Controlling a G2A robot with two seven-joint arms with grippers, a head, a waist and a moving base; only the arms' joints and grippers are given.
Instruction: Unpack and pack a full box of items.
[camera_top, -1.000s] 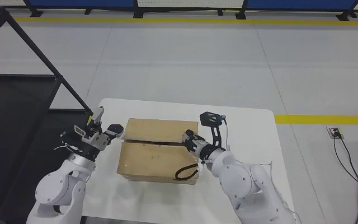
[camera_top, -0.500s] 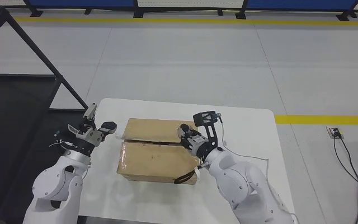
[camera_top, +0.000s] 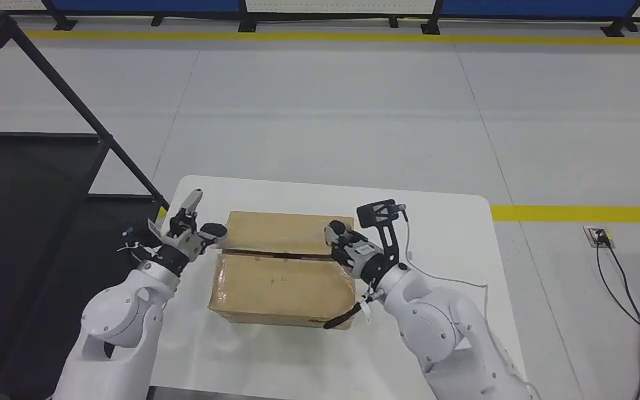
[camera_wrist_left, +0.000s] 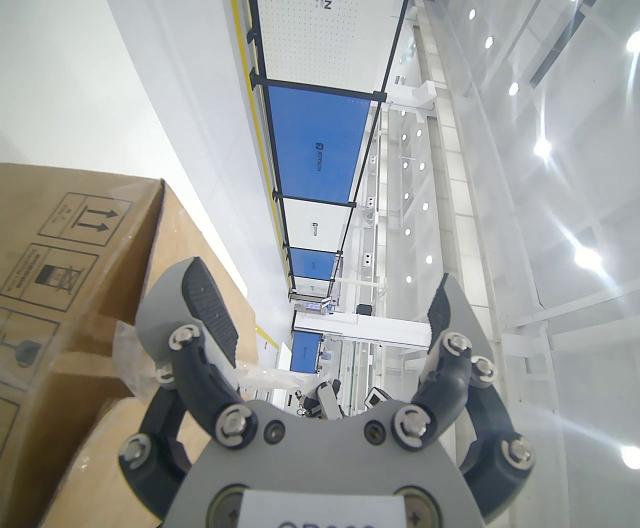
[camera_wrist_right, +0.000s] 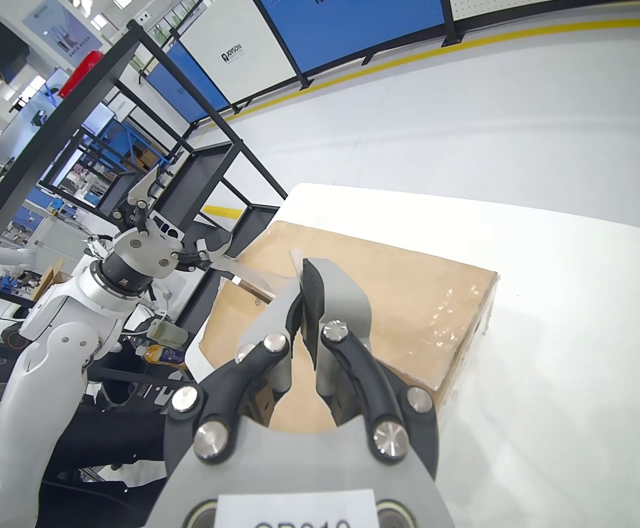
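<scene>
A closed cardboard box (camera_top: 275, 285) lies on the white table (camera_top: 450, 230). My right gripper (camera_top: 335, 236) hovers above the centre seam near the box's right end. Seen in the right wrist view, the right gripper (camera_wrist_right: 305, 270) is shut on a strip of clear tape (camera_wrist_right: 250, 272) that runs along the seam of the box (camera_wrist_right: 400, 300) toward the far end. My left gripper (camera_top: 205, 216) is at the box's left end, open. In the left wrist view, the left gripper (camera_wrist_left: 320, 280) has one finger beside the box (camera_wrist_left: 75, 260), with loose clear tape (camera_wrist_left: 265, 375) near it.
A black metal rack (camera_top: 60, 200) stands left of the table, close behind the left arm. A black cable (camera_top: 340, 318) hangs from the right arm over the box's front right corner. Bare table lies right of the box.
The left gripper drew back from the box's left end, then returned close to it. The right gripper stayed shut over the seam, shifting only slightly.
</scene>
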